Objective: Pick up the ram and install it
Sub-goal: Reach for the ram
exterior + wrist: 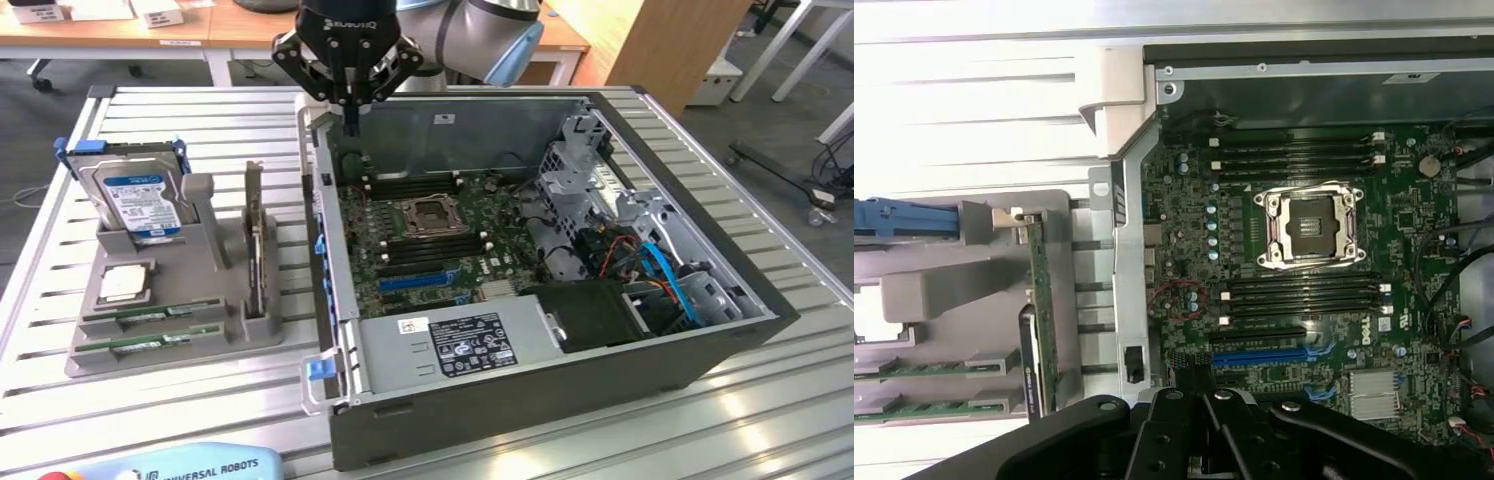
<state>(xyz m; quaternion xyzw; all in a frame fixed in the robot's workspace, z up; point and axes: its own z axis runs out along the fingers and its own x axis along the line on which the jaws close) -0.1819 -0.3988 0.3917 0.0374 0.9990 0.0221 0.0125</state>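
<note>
At the exterior view's left, the gray holder (167,360) carries the hard drive (134,200) at its far end and the ram (150,318) at its near end. The ram is two green sticks seated in parallel slots, one just behind the other, with nothing touching them. The pick, as I judge it, wants the jaws spread wider than a stick is thin, lined up with its long edge and brought down over its middle. That way it lifts level and does not snag the slot walls (the upright expansion card (254,230), just toward the exterior view's right, leaves little room for a skewed approach). Further right stands the open computer case (561,400). Its motherboard (387,262) shows black memory slots (424,245) on either side of the CPU socket (430,213); a stick would have to go in square to one of them. The gripper (350,118) hangs over the case's far left corner, well apart from the ram. It points straight down, its jaws closed together on nothing.
</note>
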